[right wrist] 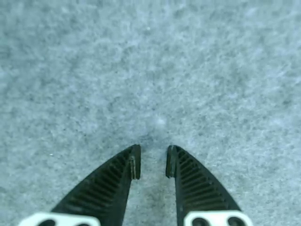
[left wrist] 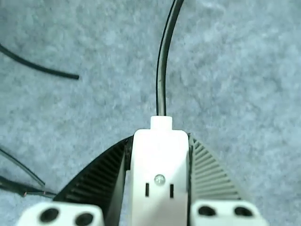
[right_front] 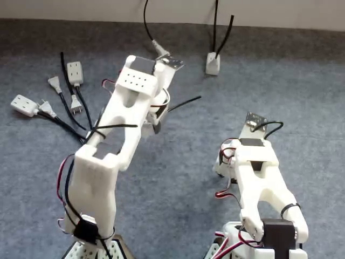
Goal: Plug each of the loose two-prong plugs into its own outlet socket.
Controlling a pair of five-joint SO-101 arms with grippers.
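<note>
My left gripper (left wrist: 159,140) is shut on a white outlet socket (left wrist: 159,169), whose two slots face the camera. Its black cord (left wrist: 162,70) runs away over the carpet. In the high view the left arm (right_front: 126,118) stretches across the middle of the carpet. At the far left lie a white socket (right_front: 24,105) with a plug (right_front: 46,108) at its end, a loose plug (right_front: 54,82), a second socket (right_front: 75,72) and another plug (right_front: 75,102). My right gripper (right wrist: 153,162) hangs just above bare carpet, narrowly open with nothing between its fingers.
A further white socket (right_front: 213,63) with black cords sits at the back near the wall. A loose black cable end (left wrist: 47,70) lies beside the left gripper. The right arm (right_front: 259,172) stands at the front right on grey carpet (right_front: 302,108).
</note>
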